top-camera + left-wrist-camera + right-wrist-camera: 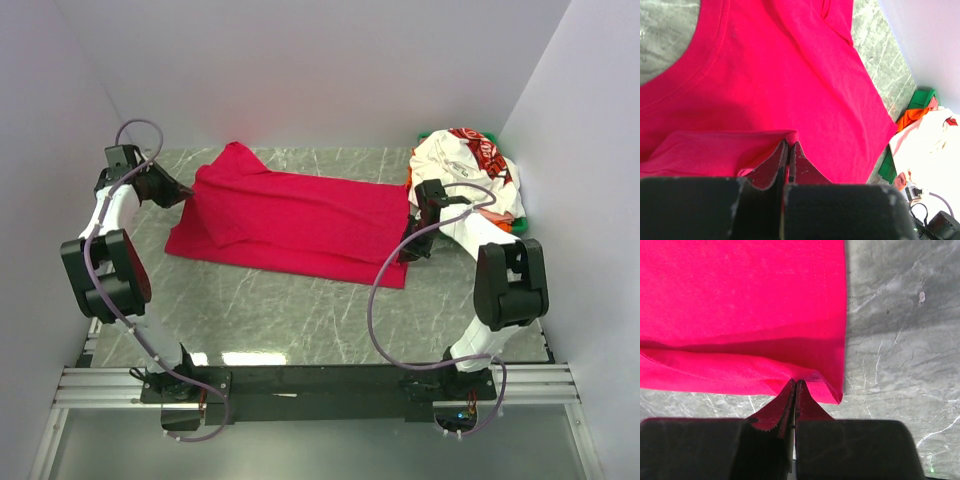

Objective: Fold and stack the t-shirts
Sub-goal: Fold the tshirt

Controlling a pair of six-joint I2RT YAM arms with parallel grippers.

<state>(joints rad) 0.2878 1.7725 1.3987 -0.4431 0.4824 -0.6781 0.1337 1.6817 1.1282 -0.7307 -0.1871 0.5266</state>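
Top external view: a grey, marble-patterned surface (300, 320) fills the floor of a booth with plain white walls (330, 60) on the left, far and right sides. A metal rail (320, 385) runs along its near edge and carries both arm bases.

A crimson t-shirt (300, 220) lies spread across the far middle of the surface. Its neckline end is towards the left edge and its hem towards the right. The left part is raised and folded over onto itself.

In the far right corner sits a heap of shirts. A white t-shirt (470, 180) with red-and-black print lies on top; the print is too small to read. A green plastic basket (922, 97) and an orange t-shirt (910, 116) show from under it in the left wrist view.

Near the left edge, the left arm (105, 270) rises from its base, bends at the elbow and reaches right to the shirt's left end. The right arm (510, 280) stands near the right edge, its forearm passing in front of the heap and its wrist turned down to the hem.

At the left claw (790, 142) the jaws are pressed together, with a pinch of crimson cloth between the tips. At the right claw (794, 381) the jaws are likewise closed, nipping the folded edge of the shirt just beside its hem corner, with bare surface to the right.
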